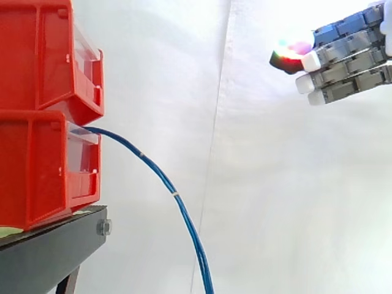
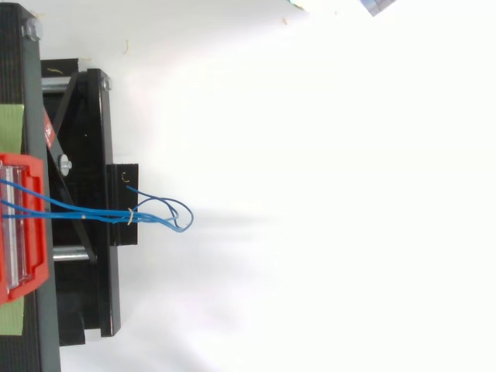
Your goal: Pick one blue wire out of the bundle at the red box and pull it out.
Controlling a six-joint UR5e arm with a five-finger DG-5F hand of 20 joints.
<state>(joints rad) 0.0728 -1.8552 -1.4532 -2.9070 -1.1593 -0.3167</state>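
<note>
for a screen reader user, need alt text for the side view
A bundle of blue wires arcs out of the lower of two stacked red bins at left and hangs down past the black stand. The robot hand is at upper right, apart from the wires, fingers straight, before a white curtain.

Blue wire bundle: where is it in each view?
Side view: the blue wire bundle leaves the lower red bin and curves down to the bottom edge.
Top view: it runs right from the left edge, over the black stand.
Shared landmark: the red bins at left.
</note>
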